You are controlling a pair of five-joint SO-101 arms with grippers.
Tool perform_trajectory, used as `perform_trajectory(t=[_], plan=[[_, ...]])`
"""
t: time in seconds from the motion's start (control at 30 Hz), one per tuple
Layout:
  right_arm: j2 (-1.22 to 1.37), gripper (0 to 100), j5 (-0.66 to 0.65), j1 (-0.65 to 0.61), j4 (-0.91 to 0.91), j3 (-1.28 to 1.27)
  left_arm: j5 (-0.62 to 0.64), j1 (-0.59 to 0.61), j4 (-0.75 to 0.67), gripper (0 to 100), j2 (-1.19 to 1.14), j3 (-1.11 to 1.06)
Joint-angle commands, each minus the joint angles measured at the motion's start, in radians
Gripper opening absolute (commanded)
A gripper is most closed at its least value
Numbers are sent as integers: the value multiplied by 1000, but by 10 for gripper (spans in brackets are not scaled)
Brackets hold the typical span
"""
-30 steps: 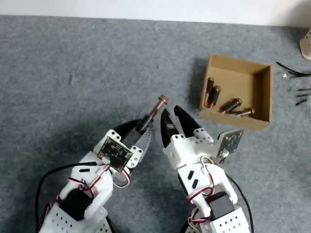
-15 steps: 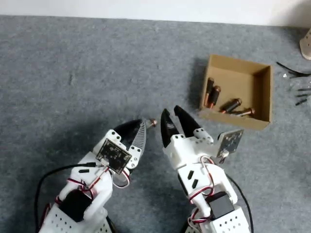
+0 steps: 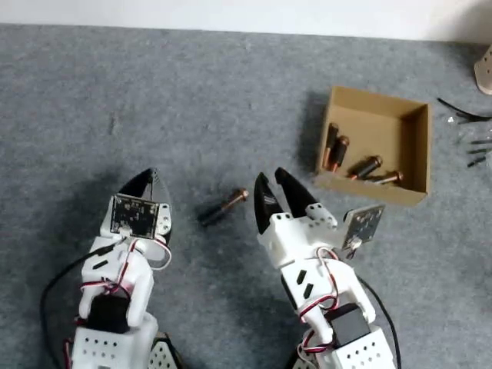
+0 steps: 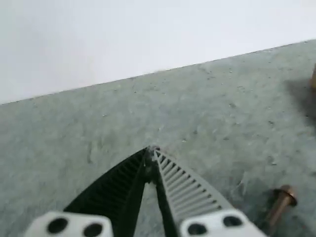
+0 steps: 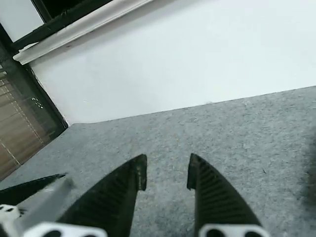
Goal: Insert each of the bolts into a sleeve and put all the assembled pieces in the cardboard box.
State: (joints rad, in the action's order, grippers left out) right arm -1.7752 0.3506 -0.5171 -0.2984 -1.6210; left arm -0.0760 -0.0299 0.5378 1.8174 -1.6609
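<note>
A copper bolt set in a dark sleeve (image 3: 221, 207) lies flat on the grey carpet between the two arms; its copper head (image 4: 282, 198) shows in the left wrist view. My left gripper (image 3: 149, 178) is shut and empty, off to the left of the piece; its fingertips (image 4: 150, 153) meet above bare carpet. My right gripper (image 3: 270, 184) stands open just right of the bolt's head, nothing between its black fingers (image 5: 205, 190). The cardboard box (image 3: 420, 154) at the right holds several assembled pieces (image 3: 367, 167).
Loose black and small metal parts (image 3: 470, 134) lie on the carpet right of the box. A white wall (image 3: 231, 11) borders the carpet's far edge. The left gripper's tip (image 5: 34, 190) shows in the right wrist view.
The left gripper held the bolt-and-sleeve piece up, lowered it to the carpet, let go, then swung away to the left and shut. The right arm stayed still.
</note>
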Motion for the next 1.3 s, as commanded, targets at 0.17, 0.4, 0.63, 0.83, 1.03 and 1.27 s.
perform_trajectory(t=[0.17,0.4,0.63,0.83,1.03,1.27], plan=[[2,127,-118,-139,-25,-77,-2,76,-91,7,5,-33],[199,127,-124,-199,-114,82,0,90,-91,7,4,-33],[777,127,32,-205,-12,389,2,91,-146,7,-79,-38],[1227,127,379,-202,-39,671,5,124,-250,7,-168,-41],[1483,127,681,-229,-223,889,5,137,-295,7,-206,-41],[1620,127,798,-277,-414,1013,5,139,-319,7,-228,-41]])
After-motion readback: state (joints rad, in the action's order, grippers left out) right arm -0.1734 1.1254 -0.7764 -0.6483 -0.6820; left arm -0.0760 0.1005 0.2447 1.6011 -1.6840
